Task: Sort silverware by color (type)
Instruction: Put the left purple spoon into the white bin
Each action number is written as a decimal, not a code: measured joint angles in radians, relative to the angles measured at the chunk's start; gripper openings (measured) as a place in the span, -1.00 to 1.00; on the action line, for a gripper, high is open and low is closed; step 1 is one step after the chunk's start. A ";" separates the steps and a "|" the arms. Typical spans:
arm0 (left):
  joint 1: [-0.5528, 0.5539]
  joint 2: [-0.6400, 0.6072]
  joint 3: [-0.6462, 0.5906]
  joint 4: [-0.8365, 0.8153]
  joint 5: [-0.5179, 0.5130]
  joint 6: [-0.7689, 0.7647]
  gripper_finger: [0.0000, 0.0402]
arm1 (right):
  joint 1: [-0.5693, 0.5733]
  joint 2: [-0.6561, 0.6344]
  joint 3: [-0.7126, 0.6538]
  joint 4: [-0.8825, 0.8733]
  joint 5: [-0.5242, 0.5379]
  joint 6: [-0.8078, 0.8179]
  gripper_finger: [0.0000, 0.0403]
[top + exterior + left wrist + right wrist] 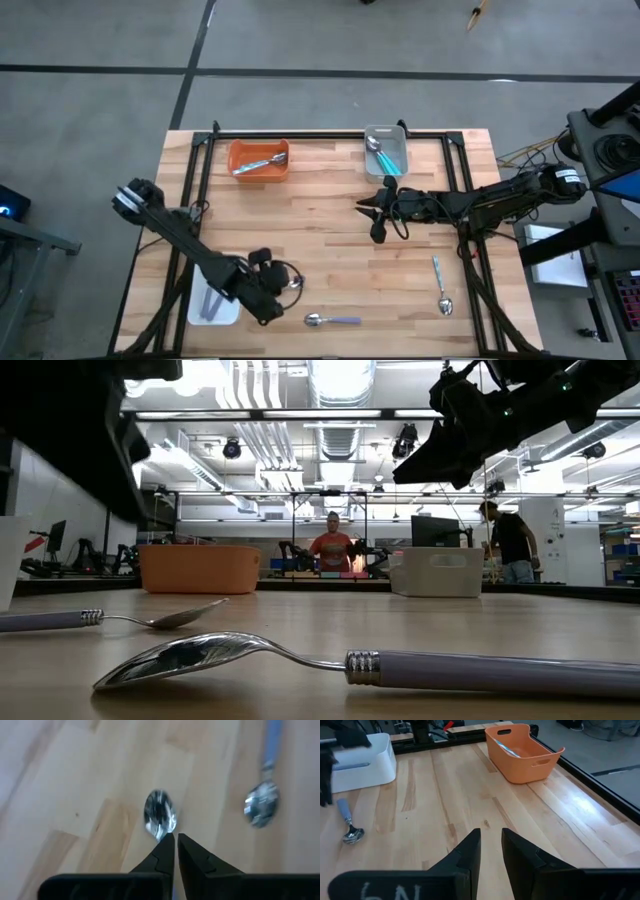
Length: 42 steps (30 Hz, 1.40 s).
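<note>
1. The left gripper (285, 283) was low over the near left part of the wooden table (320, 215), beside the white tray (212, 303) at the near left corner.
2. In the left wrist view its fingers (162, 854) were closed to a thin slit on nothing, above a spoon on the table, whose shiny bowl stuck out just past the tips.
3. That view also showed a second spoon (262, 802) with a pale handle lying on the wood close by.
4. The white tray held pale-handled silverware (211, 302).
5. A lavender-handled spoon (333, 320) lay flat near the front edge, right of the left gripper; the low view showed it (350, 660) closest to the camera, bowl up.
6. A blue-handled spoon (441, 287) lay on the near right part of the table, well apart from the trays.
7. The right gripper (379, 212) hung above the middle right of the table, just in front of the grey tray (386, 150); its fingers (467, 852) stood slightly apart with nothing between them.
8. The grey tray at the far edge held teal-handled spoons (384, 152).
9. The orange tray (259, 160), left of it along the far edge, held one pale-handled spoon (259, 164).
10. In the low view, two people (332, 548) stood in the room behind the table.
</note>
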 joint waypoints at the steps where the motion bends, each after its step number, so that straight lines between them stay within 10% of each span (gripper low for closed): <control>1: 0.001 0.018 0.000 0.001 0.005 -0.005 -0.95 | 0.000 0.000 0.000 0.000 0.000 0.000 -0.66; 16: 0.002 0.142 -0.017 0.066 0.029 -0.020 -0.16 | 0.000 0.000 0.000 -0.001 0.000 0.000 -0.66; 42: 0.000 0.157 -0.118 0.209 0.023 -0.050 -0.19 | 0.000 0.000 0.000 0.000 0.000 -0.004 -0.66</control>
